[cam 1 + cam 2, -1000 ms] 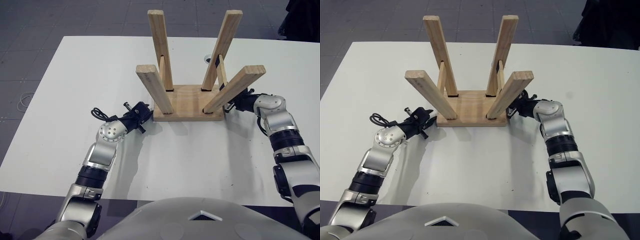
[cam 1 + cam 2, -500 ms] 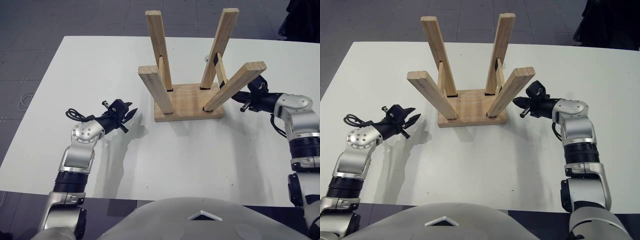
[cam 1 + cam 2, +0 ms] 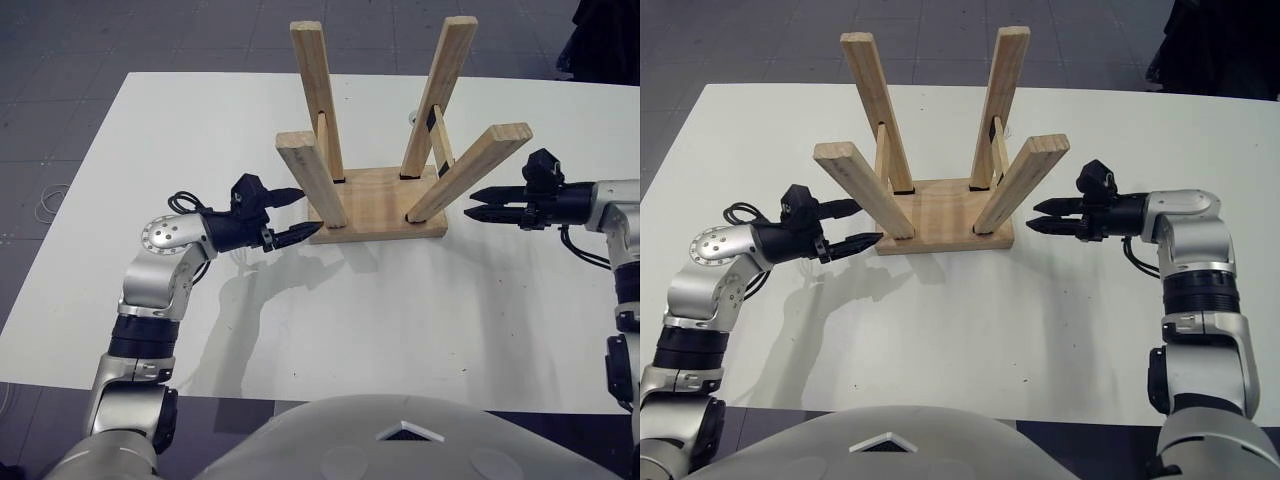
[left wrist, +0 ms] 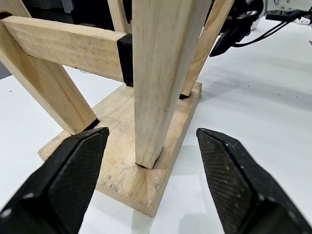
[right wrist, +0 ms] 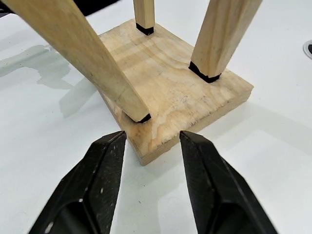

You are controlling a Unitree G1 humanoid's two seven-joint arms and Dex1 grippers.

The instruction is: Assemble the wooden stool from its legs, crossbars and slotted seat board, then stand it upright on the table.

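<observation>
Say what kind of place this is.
Probably a lab or test room rather than a home: a plain white table bearing just an upturned stool, a grey tiled floor, and a loose cable lying on that floor beside the table.

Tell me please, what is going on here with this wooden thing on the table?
A two-armed robot is working on a wooden stool. The stool is put together but lies upside down on the white table: the seat board is flat on the table and the four legs point up. The left end effector is open close to the board's left edge, and the right end effector is open near its right side. Neither holds anything. The stool is not yet upright.
</observation>
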